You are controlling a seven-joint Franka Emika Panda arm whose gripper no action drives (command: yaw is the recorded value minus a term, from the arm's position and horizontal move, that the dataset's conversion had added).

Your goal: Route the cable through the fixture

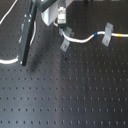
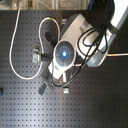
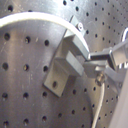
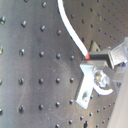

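The white cable [image 1: 82, 38] runs from my gripper [image 1: 62, 28] toward the first exterior view's right. It carries a blue band [image 1: 96, 34] and a yellow band [image 1: 120, 36] and passes a grey fixture clip [image 1: 105, 38]. A second grey clip [image 1: 65, 44] stands just below the gripper. In the first wrist view the cable [image 3: 40, 19] arcs over this clip [image 3: 65, 67], with the fingers [image 3: 112, 55] beside it. In the second wrist view the cable [image 4: 72, 30] ends between the shut fingers [image 4: 102, 56], above the clip [image 4: 89, 85]. The gripper looks shut on the cable.
A black perforated board [image 1: 65, 95] carries everything. A black post [image 1: 25, 42] leans at the first exterior view's left, with more cable [image 1: 7, 61] near it. In the second exterior view the arm [image 2: 67, 50] hides the middle; a cable loop [image 2: 15, 65] and a fixture [image 2: 36, 53] lie left.
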